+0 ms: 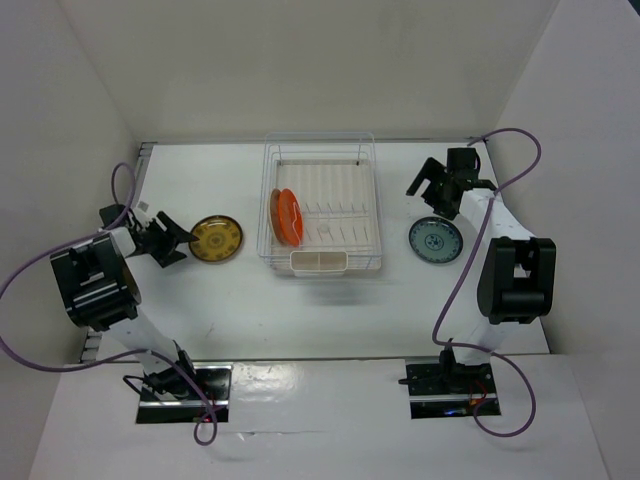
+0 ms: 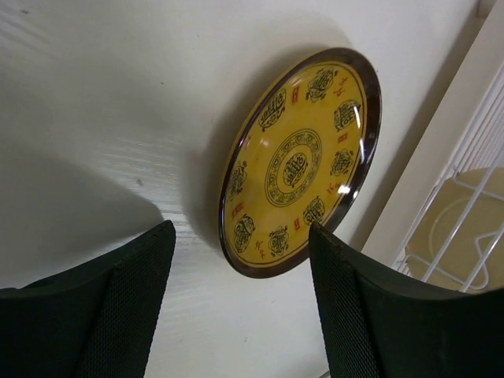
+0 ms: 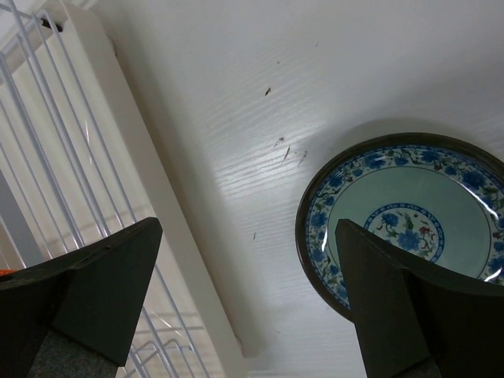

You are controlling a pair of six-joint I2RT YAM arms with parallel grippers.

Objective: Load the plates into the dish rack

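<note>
The white wire dish rack [image 1: 322, 160] stands at the table's middle back. An orange plate [image 1: 288, 216] stands upright in its left tines, with a second plate edge just behind it. A yellow plate with brown pattern [image 1: 216, 239] lies flat left of the rack, also in the left wrist view [image 2: 299, 161]. My left gripper [image 1: 180, 239] is open and empty just left of it [image 2: 240, 311]. A white plate with blue-green pattern [image 1: 435, 240] lies flat right of the rack, also in the right wrist view [image 3: 409, 224]. My right gripper [image 1: 422, 185] is open and empty above it [image 3: 248, 303].
The rack's beige holder [image 1: 319, 262] sits at its near end. White walls enclose the table on three sides. The rack's rim shows in the left wrist view [image 2: 429, 173] and in the right wrist view [image 3: 134, 134]. Purple cables trail from both arms.
</note>
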